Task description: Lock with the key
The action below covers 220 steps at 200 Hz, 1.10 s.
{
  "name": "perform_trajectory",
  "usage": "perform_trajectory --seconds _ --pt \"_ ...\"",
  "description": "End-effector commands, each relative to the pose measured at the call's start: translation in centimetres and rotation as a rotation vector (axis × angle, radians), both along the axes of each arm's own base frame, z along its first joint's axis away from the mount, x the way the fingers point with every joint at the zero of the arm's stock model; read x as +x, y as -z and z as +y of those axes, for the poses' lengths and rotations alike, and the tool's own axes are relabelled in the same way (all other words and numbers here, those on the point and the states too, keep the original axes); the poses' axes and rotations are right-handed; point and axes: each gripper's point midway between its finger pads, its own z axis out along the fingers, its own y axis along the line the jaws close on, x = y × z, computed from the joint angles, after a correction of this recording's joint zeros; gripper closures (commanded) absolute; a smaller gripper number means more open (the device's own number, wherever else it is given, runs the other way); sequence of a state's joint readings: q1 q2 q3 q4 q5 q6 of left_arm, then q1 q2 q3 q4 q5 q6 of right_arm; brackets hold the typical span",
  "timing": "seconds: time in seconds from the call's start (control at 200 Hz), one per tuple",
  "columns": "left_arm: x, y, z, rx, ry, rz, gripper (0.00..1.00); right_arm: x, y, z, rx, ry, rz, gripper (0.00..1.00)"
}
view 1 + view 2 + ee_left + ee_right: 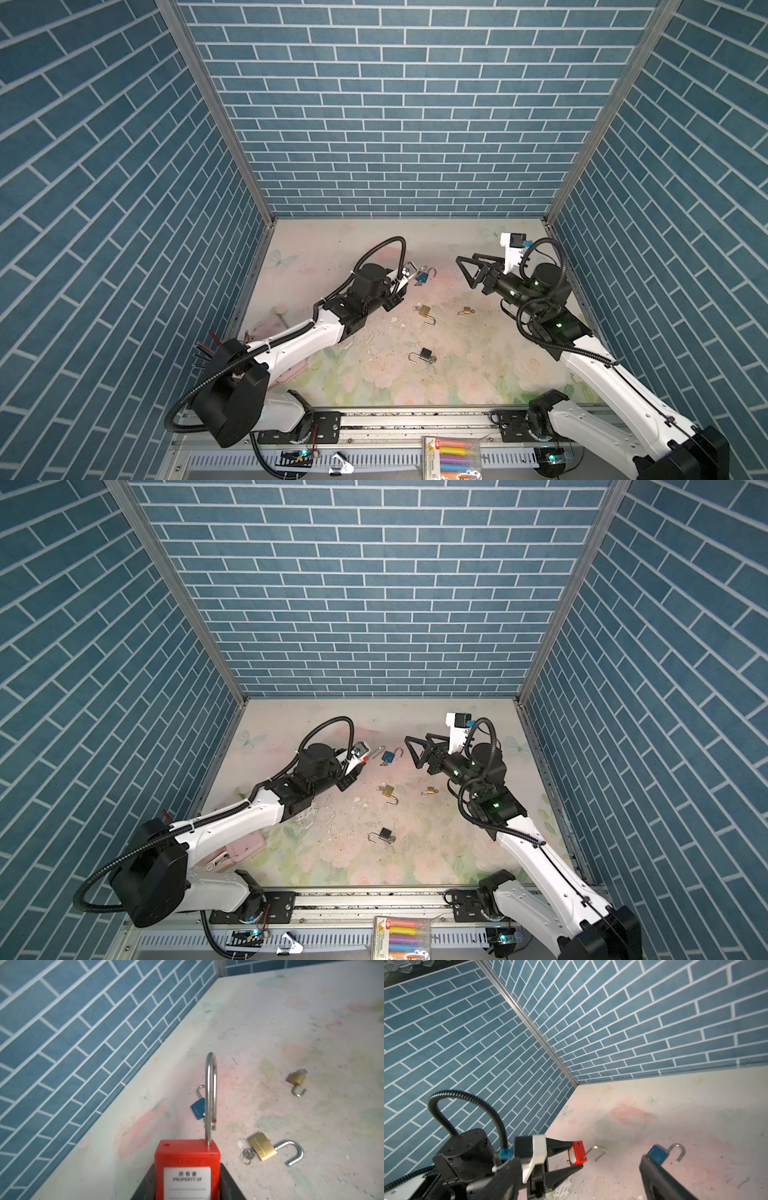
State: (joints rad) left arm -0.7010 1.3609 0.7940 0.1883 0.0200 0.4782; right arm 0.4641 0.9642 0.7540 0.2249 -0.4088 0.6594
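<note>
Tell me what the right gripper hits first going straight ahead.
Likely the tiled wall; the red padlock that the left gripper holds and the blue padlock lie below that line, though height is unclear.

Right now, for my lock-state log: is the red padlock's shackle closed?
No, the red padlock has its shackle open, the short leg free of the body.

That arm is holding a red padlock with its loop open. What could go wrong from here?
The red padlock sits between the left fingers by its body only; a push might twist it loose. Its shackle is swung away from its hole, so pressing down could miss. The open right fingers are well clear of the blue padlock and unlikely to knock it.
</note>
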Motion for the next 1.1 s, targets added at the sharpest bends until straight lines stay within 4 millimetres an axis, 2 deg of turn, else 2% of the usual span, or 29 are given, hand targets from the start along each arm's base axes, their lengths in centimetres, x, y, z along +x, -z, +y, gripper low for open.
perform_trajectory --seconds 0.0,0.18,0.485,0.66,1.095 --pt "-0.6 -1.6 -0.9 0.087 0.089 -0.157 0.86 -1.4 2.9 1.6 0.001 -0.128 0.244 0.12" --pt "-2.4 0.4 -1.5 0.224 0.187 -0.224 0.93 -1.9 6.9 2.9 0.082 -0.212 0.609 0.17" --pt "-2.3 0.8 -1.4 0.203 0.167 -0.234 0.92 -3.6 10.8 4.0 0.206 -0.294 0.949 0.21" --pt "-2.1 1.1 -1.8 0.195 0.163 -0.225 0.92 -3.6 11.8 4.9 0.241 -0.354 1.045 0.28" --pt "-2.8 1.7 -3.3 0.196 0.198 -0.209 0.91 -1.5 13.3 5.9 0.276 -0.357 1.049 0.48"
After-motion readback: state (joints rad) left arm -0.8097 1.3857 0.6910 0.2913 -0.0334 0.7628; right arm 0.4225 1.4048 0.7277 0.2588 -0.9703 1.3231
